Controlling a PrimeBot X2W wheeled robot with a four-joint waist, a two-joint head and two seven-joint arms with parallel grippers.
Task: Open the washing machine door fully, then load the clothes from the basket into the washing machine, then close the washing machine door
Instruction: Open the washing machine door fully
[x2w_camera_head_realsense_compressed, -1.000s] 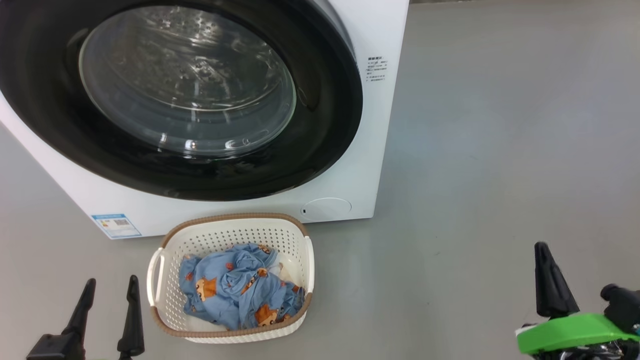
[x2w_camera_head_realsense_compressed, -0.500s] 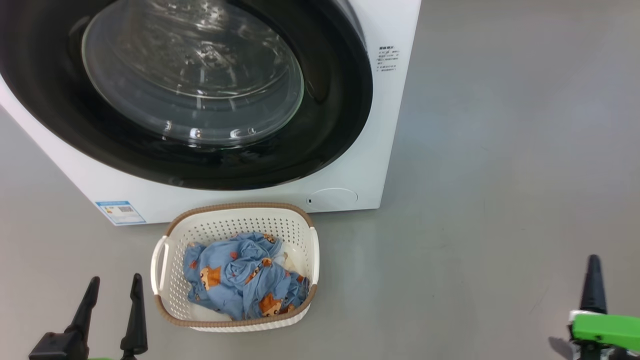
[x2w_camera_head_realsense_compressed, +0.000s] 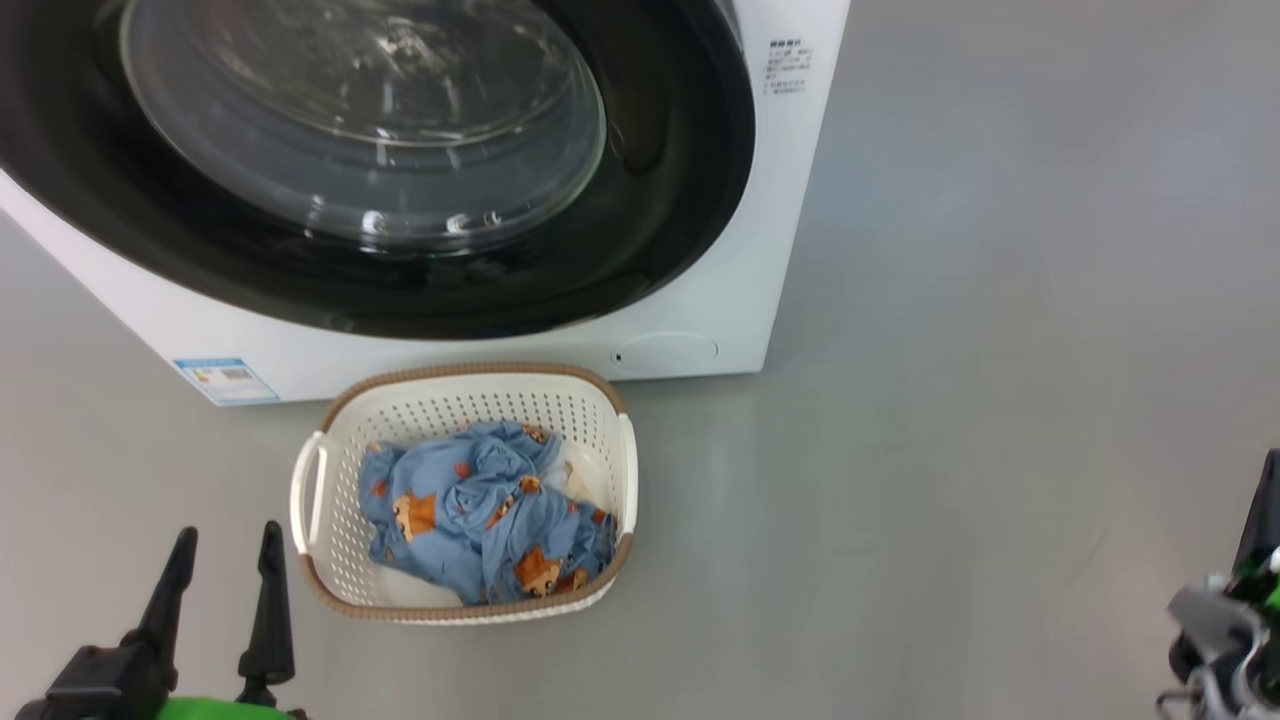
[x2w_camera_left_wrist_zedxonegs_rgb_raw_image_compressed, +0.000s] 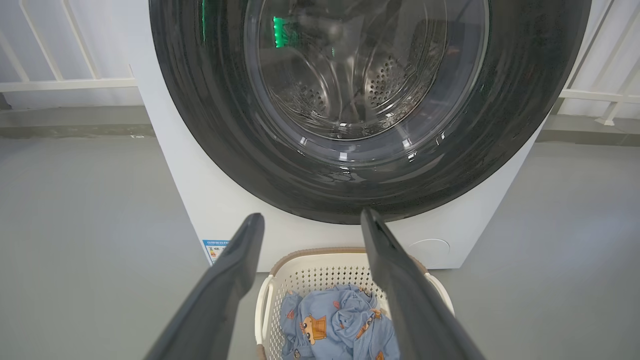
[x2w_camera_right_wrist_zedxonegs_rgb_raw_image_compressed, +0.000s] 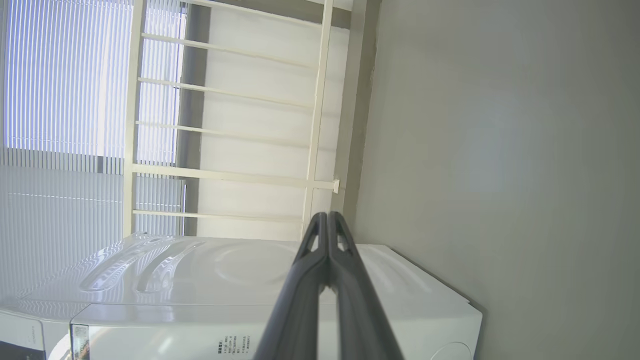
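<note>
Up ahead of the spread, empty left gripper (x2w_camera_head_realsense_compressed: 228, 530), nearer than the clenched right gripper (x2w_camera_right_wrist_zedxonegs_rgb_raw_image_compressed: 327, 216) out wide: door (x2w_camera_head_realsense_compressed: 650, 200) shut on washing machine (x2w_camera_head_realsense_compressed: 780, 250); basket (x2w_camera_head_realsense_compressed: 470, 372) of clothes (x2w_camera_head_realsense_compressed: 470, 510) just right of that left gripper.

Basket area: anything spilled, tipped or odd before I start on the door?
Nothing stands out. The basket sits upright on the floor before the washing machine, the clothes all inside it, none spilled. The washing machine door looks shut and undamaged.

Left pincer (x2w_camera_head_realsense_compressed: 228, 532) wide apart and empty; right pincer (x2w_camera_right_wrist_zedxonegs_rgb_raw_image_compressed: 327, 215) tight together.
</note>
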